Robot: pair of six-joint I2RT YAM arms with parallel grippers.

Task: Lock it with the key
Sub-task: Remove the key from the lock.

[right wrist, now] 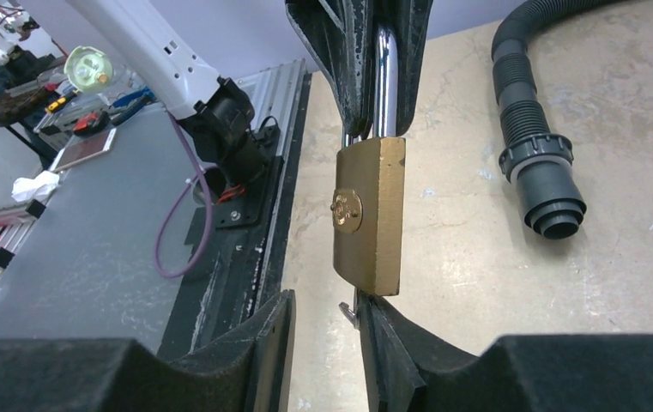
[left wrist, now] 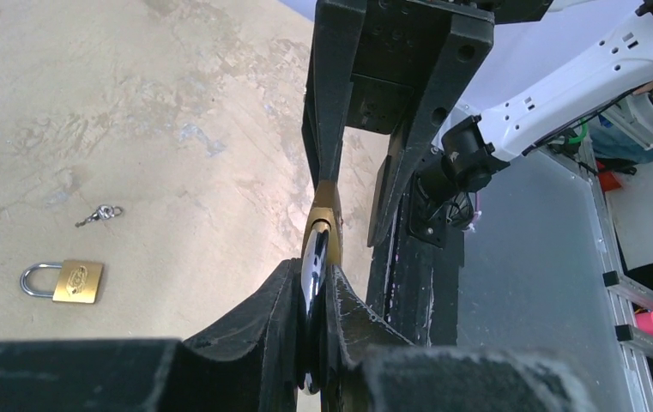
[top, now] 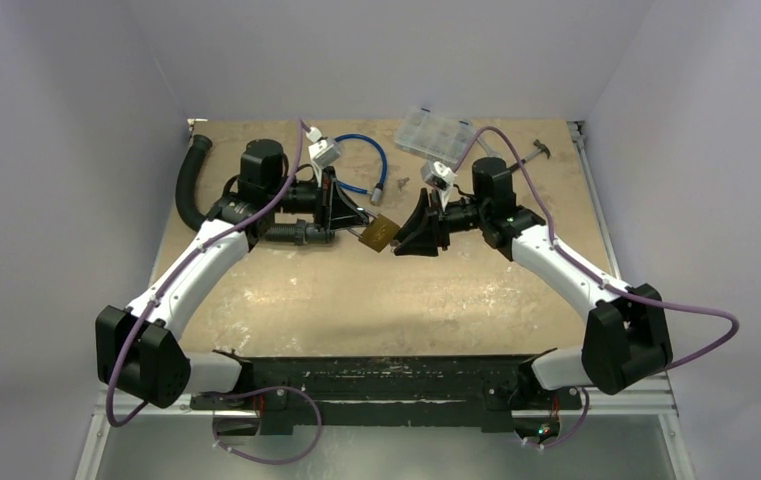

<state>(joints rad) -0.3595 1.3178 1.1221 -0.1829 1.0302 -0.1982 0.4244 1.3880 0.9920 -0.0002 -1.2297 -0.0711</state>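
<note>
Chrome sits between the jaws of the left gripper [left wrist: 312,281]: we see them pressed together on the shackle [right wrist: 383,77] of a brass padlock [right wrist: 370,215]. The lock is held off the table [top: 286,290], its body sticking out beyond the fingertips toward the other arm.

The right gripper [right wrist: 327,309] faces it tip to tip. Its fingers [right wrist: 396,343] stand apart, with bare tabletop showing through the gap, and the padlock's free end sits just at their tips. From the left wrist, one of those tips looks to touch the brass. A sliver of metal [right wrist: 348,313] lies against the inner face of one right finger, directly under the lock's end. It may be the key, but it is too small for us to be sure. We cannot tell whether it is seated in the lock. The opposite finger is not touching it.

Out to one side of the left gripper, a second padlock [left wrist: 65,281] lies flat on the table, with a keyring [left wrist: 99,213] near it but apart from it. Beside the left arm, past the held padlock, a black corrugated hose [right wrist: 537,146] rests on the table. Farther out, beyond both grippers toward the back wall, we see a blue cable [top: 371,150] and a clear plastic box [top: 436,135].
</note>
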